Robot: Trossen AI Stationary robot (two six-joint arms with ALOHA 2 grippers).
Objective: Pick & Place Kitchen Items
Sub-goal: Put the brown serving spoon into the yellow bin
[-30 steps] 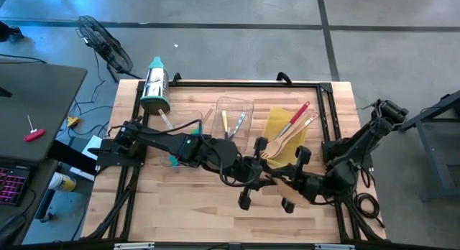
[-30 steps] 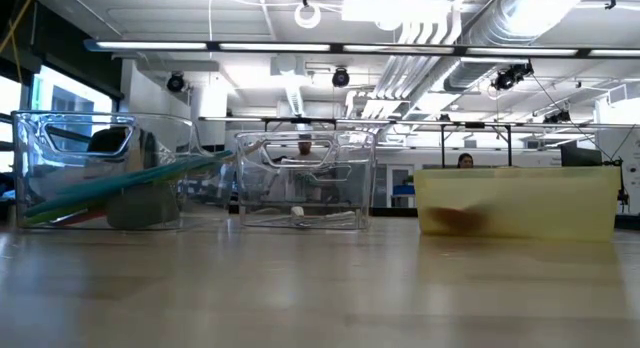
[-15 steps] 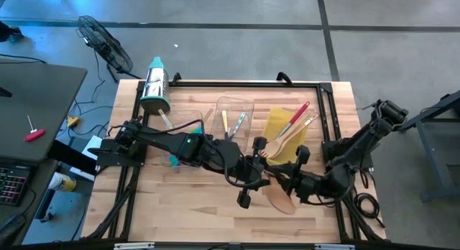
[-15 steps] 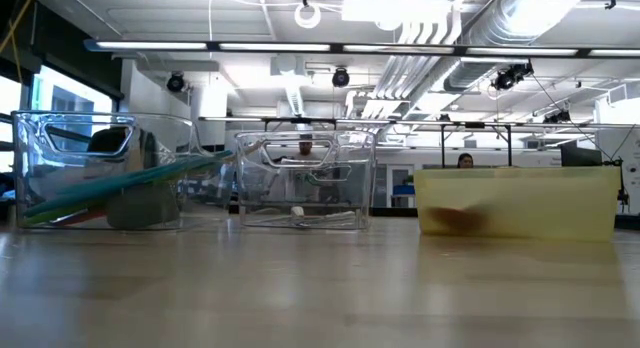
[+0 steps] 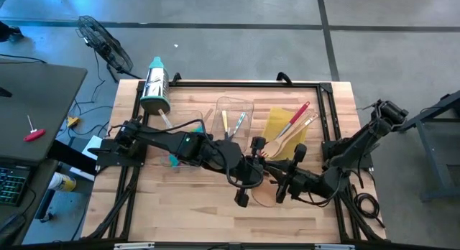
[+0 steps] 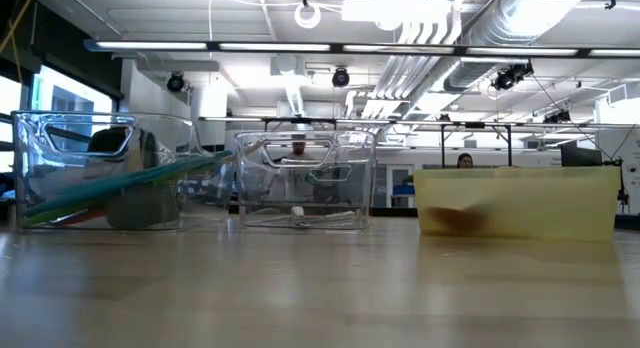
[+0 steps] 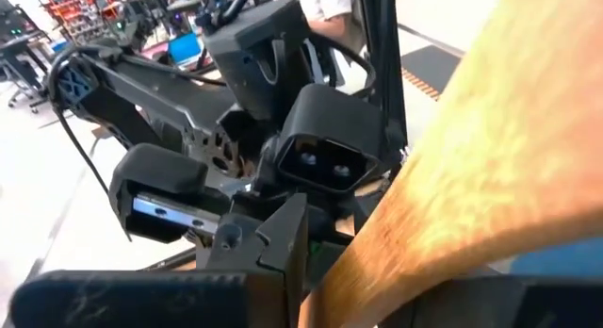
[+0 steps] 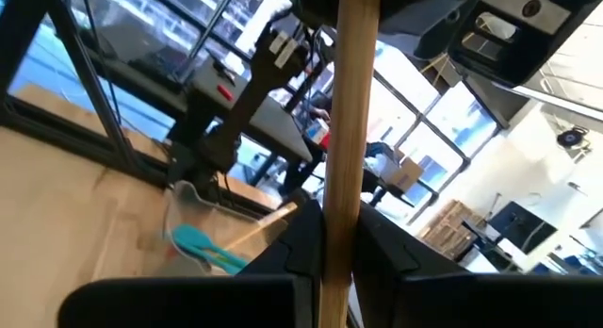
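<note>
A wooden utensil (image 8: 349, 130) is held up above the table's middle between both grippers. My left gripper (image 5: 244, 187) and my right gripper (image 5: 284, 184) face each other closely, the right one shut on it and the left one part open. In the left wrist view its broad wooden part (image 7: 462, 168) fills the picture's right side, with the right arm close behind. More utensils rest in the middle clear bin (image 5: 233, 117) and the yellow bin (image 5: 284, 131), their handles leaning on the rims. A teal spatula (image 8: 203, 241) leans in the left clear bin. Neither gripper shows in the low view. My left gripper is part open at the wooden utensil's end away from my right gripper (image 8: 350, 3). Its own body hides the place of contact, so whether it still holds the utensil cannot be told. The utensil is lifted clear of the table. My right gripper pinches the utensil's straight handle (image 8: 344, 210) between its two fingers (image 8: 303, 236). The handle runs on past the fingers toward my left gripper. The utensil is clear of the table.
A steel cylinder with a teal cap (image 5: 155, 88) stands at the far left by a clear bin (image 6: 100, 173). The black frame (image 5: 244, 83) runs round the table's edges. Bare wood lies along the near edge (image 5: 201, 218). A person (image 6: 465, 160) shows far behind.
My right gripper has gone slightly toward the table's far side and has turned. The wooden utensil has turned with it, its broad face still showing from above.
</note>
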